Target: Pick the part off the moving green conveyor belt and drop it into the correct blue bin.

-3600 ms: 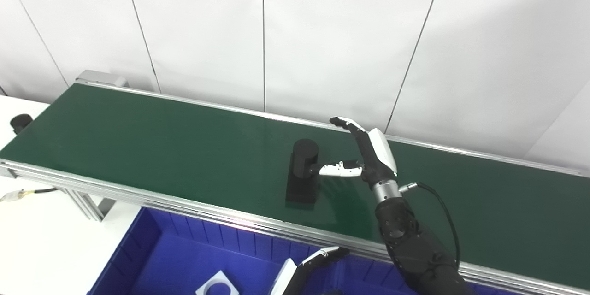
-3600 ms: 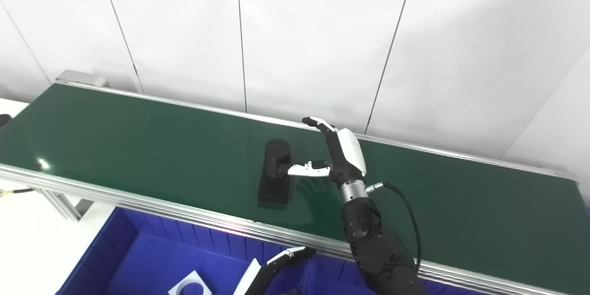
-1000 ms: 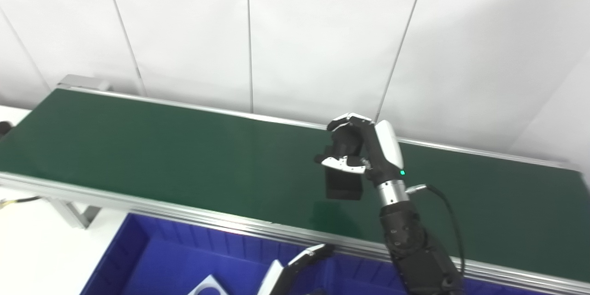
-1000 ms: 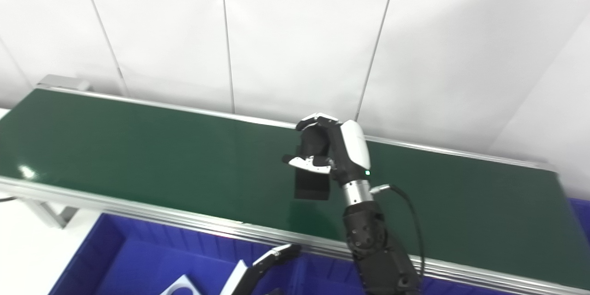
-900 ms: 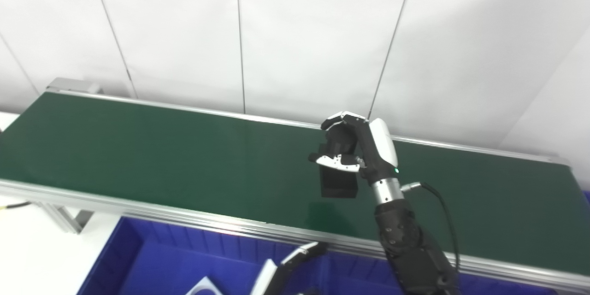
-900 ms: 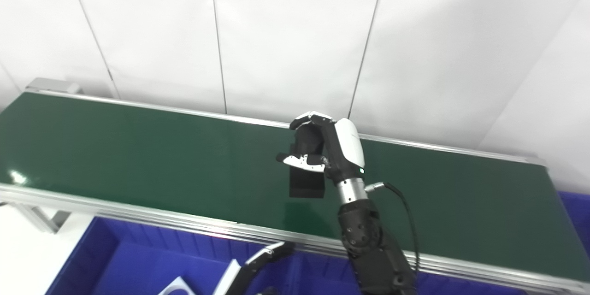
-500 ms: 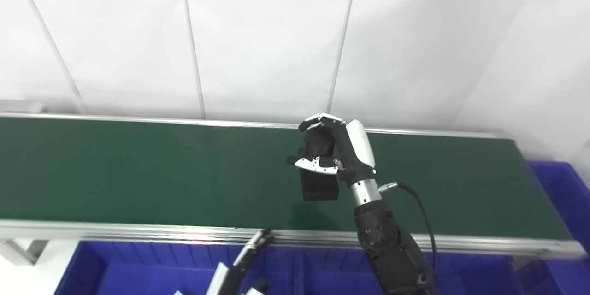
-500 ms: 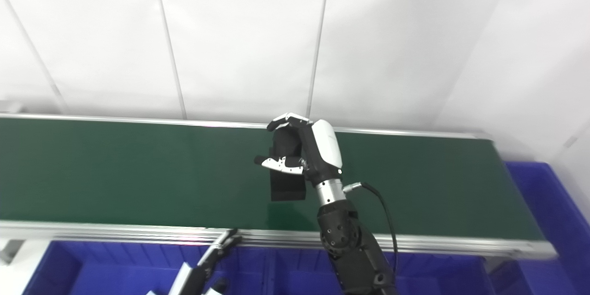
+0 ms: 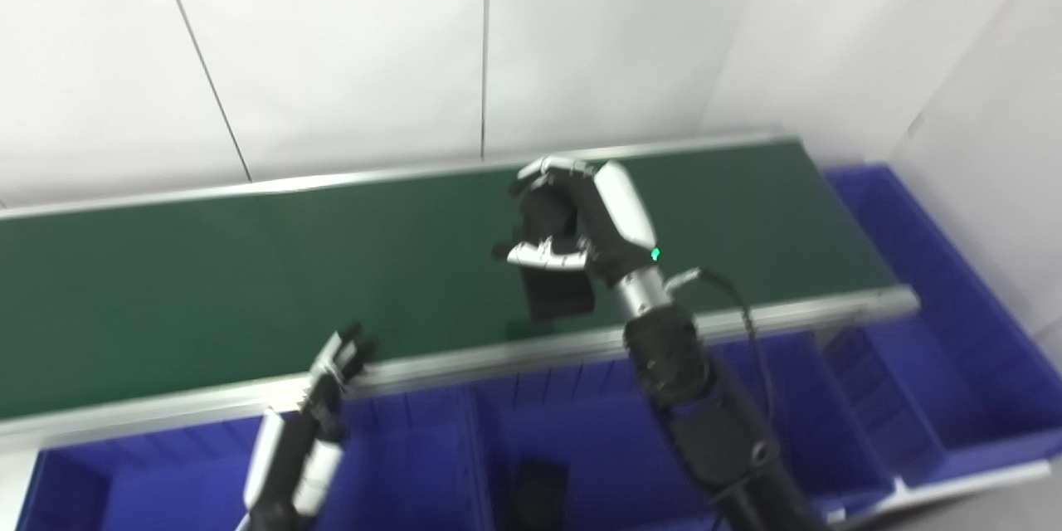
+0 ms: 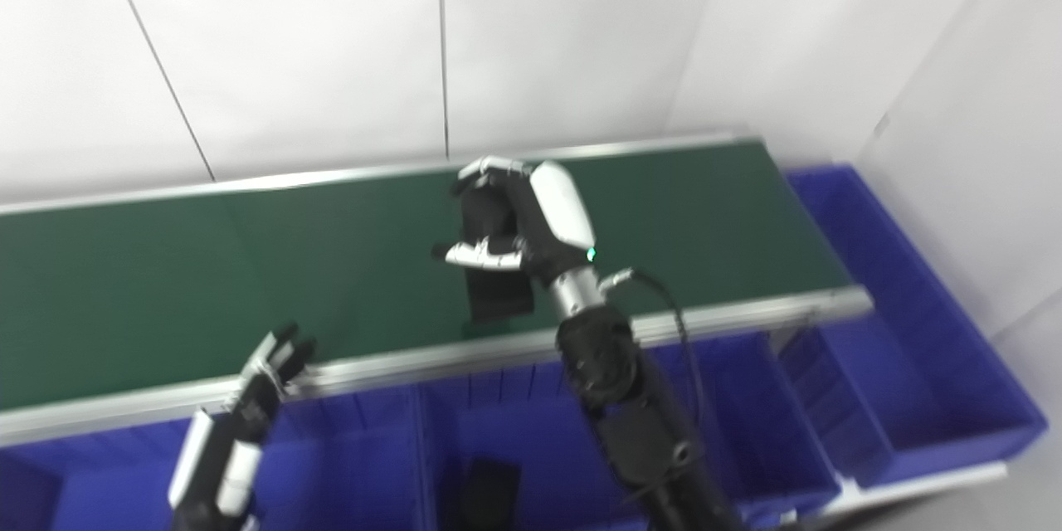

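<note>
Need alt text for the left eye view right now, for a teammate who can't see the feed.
The right hand holds a black part above the green conveyor belt. The left hand hangs open over the blue bins below the belt's near edge.

The conveyor belt (image 9: 207, 282) is run from left to right below a panelled wall (image 9: 332, 50). Along its near edge a row of bins (image 9: 415, 465) is set, and a further bin (image 9: 937, 332) is placed past the belt's right end. The part (image 9: 554, 282) is held above the belt's near half by the right hand (image 9: 581, 236), whose fingers are closed around it. The left hand (image 9: 319, 415) is raised over the near bins, its fingertips reaching the belt's near rail. Another part (image 9: 538, 485) is seen lying in the bin in front of the right arm.
</note>
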